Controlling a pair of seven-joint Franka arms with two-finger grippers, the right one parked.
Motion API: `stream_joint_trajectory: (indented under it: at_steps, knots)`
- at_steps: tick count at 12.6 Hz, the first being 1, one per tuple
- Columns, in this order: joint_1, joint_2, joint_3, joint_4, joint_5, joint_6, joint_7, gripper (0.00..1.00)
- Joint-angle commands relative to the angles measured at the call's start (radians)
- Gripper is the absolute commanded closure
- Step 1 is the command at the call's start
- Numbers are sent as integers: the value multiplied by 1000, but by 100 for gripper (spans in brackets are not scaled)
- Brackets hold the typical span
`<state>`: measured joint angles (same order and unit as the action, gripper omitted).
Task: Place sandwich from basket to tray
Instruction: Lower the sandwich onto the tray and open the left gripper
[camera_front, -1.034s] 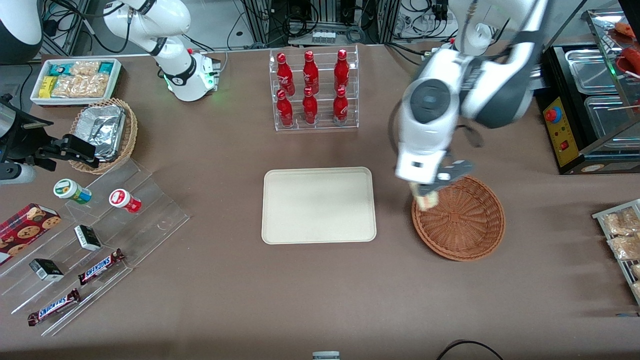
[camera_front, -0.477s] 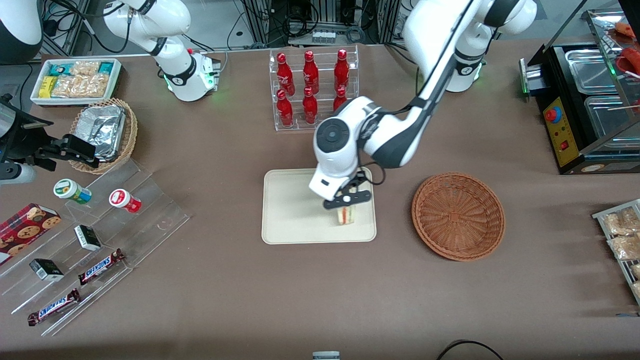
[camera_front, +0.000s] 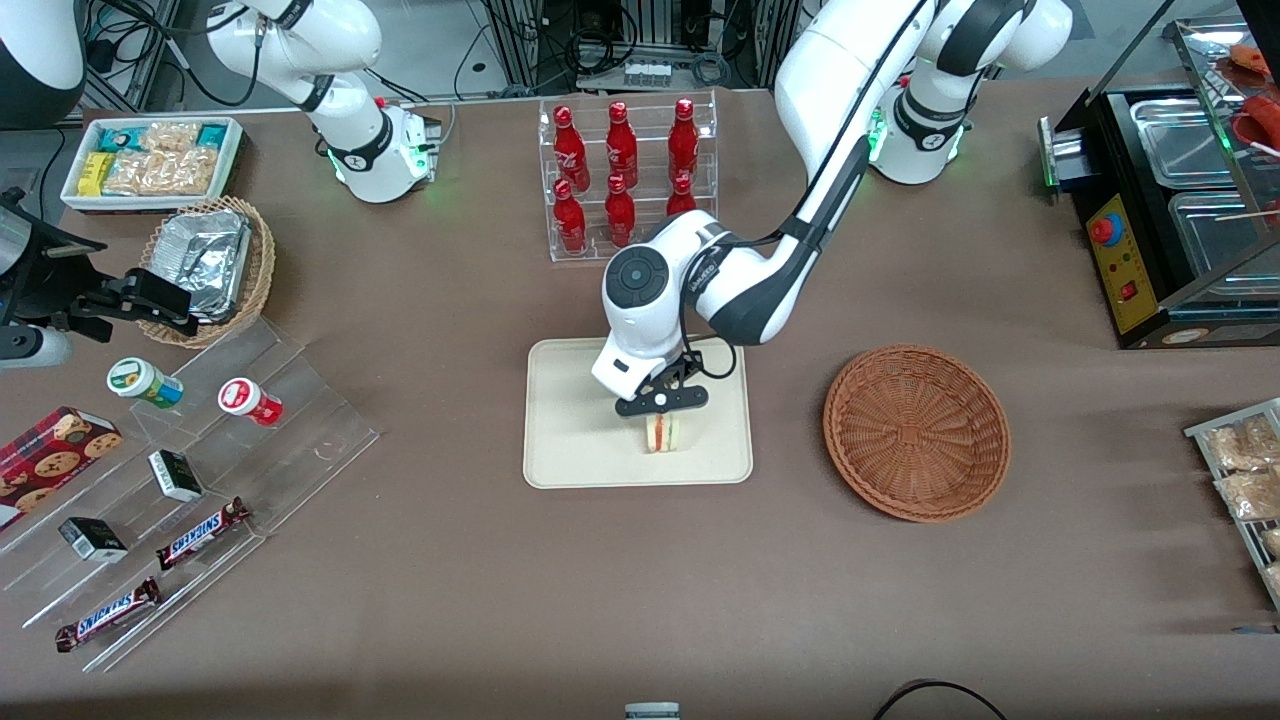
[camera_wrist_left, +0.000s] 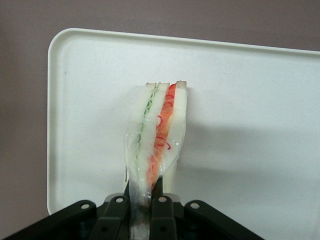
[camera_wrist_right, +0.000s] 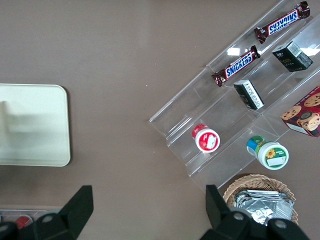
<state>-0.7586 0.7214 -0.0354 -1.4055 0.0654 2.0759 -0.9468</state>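
My left gripper (camera_front: 662, 408) is over the cream-white tray (camera_front: 570, 420), shut on the sandwich (camera_front: 663, 433), a wrapped pale wedge with red, orange and green layers. The sandwich hangs upright from the fingers, its lower end at or just above the tray surface. In the left wrist view the gripper (camera_wrist_left: 145, 207) pinches the sandwich (camera_wrist_left: 159, 135) by its narrow end, with the tray (camera_wrist_left: 250, 100) under it. The reddish-brown wicker basket (camera_front: 916, 432) stands empty beside the tray, toward the working arm's end of the table.
A clear rack of red bottles (camera_front: 627, 178) stands farther from the front camera than the tray. A clear stepped shelf (camera_front: 170, 480) with snack bars and cups, a tan basket of foil containers (camera_front: 208, 268) and a white snack bin (camera_front: 152, 160) lie toward the parked arm's end.
My left gripper carried the sandwich out of the basket and over onto the tray, then shifted a little farther in over the tray and lower.
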Motion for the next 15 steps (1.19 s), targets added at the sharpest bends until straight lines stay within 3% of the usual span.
stream_joint_trajectory:
  at_steps: [1,2,3,4,5,8,15]
  knots:
    - [-10,32,11,34,-13,26,8,100]
    - [-11,39,11,34,-13,27,8,100]
    - [-13,47,11,34,-13,27,8,67]
    - [-13,52,11,34,-12,29,11,5]
    - [-13,52,11,34,-12,27,10,1]
    - [-5,-3,12,39,-16,10,13,0]
    - [41,-322,76,79,-4,-417,5,0]
